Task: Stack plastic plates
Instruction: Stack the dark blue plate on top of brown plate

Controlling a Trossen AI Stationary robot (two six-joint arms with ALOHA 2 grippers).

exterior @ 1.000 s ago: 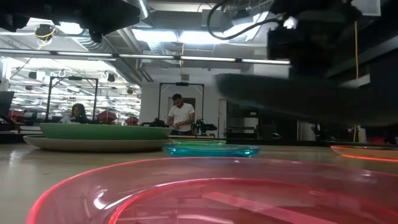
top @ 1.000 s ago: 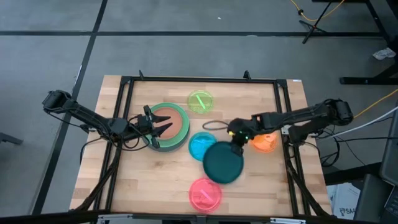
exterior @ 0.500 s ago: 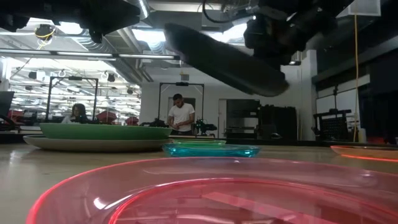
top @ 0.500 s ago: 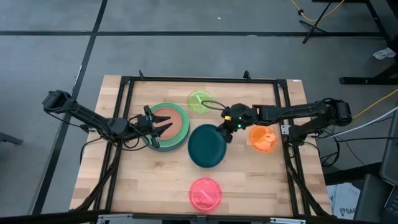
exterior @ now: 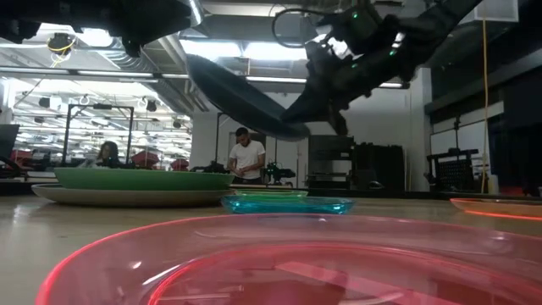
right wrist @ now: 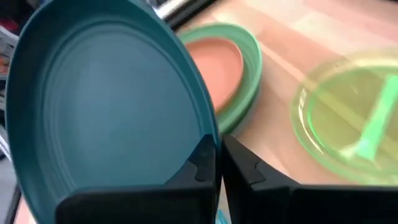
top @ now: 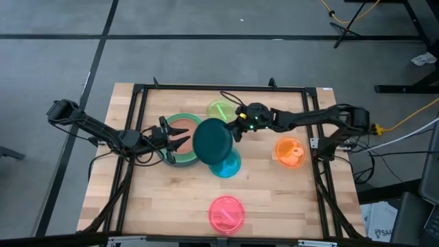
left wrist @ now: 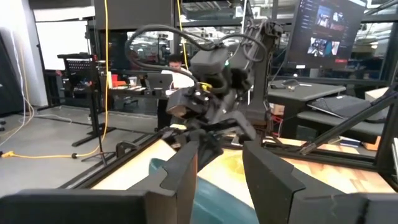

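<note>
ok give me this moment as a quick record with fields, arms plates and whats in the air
right gripper: shut on the dark teal plate, held tilted in the air between the stack and the blue plate
left gripper: open, high above the stack
stack: brown plate in the light green plate, grey plate underneath
loose on table: lime plate, orange plate, pink plate

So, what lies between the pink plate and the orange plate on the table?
Nothing: in the high view only bare wood lies between the pink plate and the orange plate.
</note>
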